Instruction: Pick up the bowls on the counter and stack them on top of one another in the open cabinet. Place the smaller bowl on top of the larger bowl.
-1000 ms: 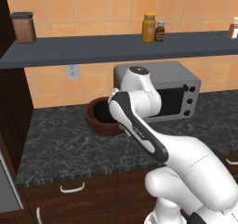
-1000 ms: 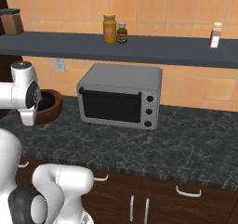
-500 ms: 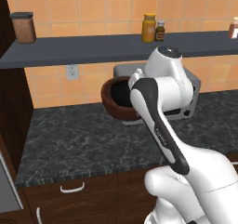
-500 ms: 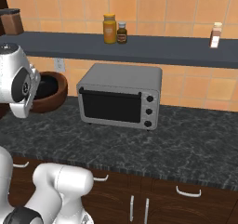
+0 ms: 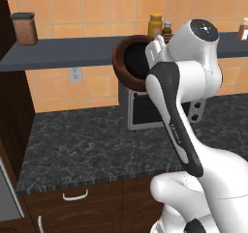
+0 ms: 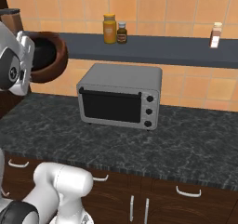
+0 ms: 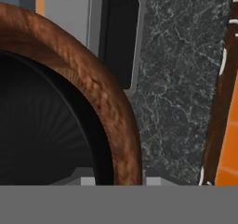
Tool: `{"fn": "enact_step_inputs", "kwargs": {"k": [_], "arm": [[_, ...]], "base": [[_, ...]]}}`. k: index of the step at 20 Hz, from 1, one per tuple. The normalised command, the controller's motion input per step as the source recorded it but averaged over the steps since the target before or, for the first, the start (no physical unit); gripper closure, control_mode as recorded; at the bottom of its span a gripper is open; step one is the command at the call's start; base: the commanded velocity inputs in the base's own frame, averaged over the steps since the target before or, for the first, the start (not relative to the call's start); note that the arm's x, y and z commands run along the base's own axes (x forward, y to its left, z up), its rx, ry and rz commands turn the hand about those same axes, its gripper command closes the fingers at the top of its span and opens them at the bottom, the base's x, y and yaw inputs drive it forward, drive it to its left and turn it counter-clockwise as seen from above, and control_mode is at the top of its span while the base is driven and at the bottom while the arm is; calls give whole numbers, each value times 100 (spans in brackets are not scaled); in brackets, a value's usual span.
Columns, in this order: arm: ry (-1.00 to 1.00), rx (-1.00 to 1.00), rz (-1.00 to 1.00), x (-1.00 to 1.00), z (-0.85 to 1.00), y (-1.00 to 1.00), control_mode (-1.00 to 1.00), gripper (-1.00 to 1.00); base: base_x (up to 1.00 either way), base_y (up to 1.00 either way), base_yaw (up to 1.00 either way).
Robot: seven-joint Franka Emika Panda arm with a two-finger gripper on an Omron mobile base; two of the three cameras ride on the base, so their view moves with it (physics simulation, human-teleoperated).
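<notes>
The larger bowl, reddish-brown wood with a thick rim, hangs in the air at the height of the open cabinet, tipped on its side with its mouth facing back at me. My gripper is shut on its rim, one finger inside and one outside. A black round lining fills the bowl's inside and looks like the smaller bowl nested in it; I cannot tell for sure. In the right base view the larger bowl sits just in front of the shelf's left end, above the counter.
A grey toaster oven stands on the counter below the shelf. On the shelf are a dark-lidded canister, a yellow jar, a small dark jar and a white spice bottle. A tall dark brown cabinet bounds the left.
The arm has raised the brown bowl from the counter beside the toaster oven up to shelf height, and the bowl has tipped from upright onto its side.
</notes>
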Motion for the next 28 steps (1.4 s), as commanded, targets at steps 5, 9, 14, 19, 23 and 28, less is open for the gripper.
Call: {"fn": "enact_step_inputs", "kwargs": {"k": [5, 9, 14, 19, 23, 28], "arm": [[-2, 0, 0, 33, 98, -24, -100, 100], [-1, 0, 0, 69, 60, -10, -100, 100], [4, 0, 1, 98, 1, 0, -100, 100], [20, -1, 5, 100, -7, 0, -100, 100], [5, 0, 5, 96, -26, 5, -100, 100], [-1, 0, 2, 85, -34, 16, -100, 100]], "base": [[0, 0, 0], [0, 0, 0], [0, 0, 0], [0, 0, 0], [0, 0, 0], [0, 0, 0]]}}
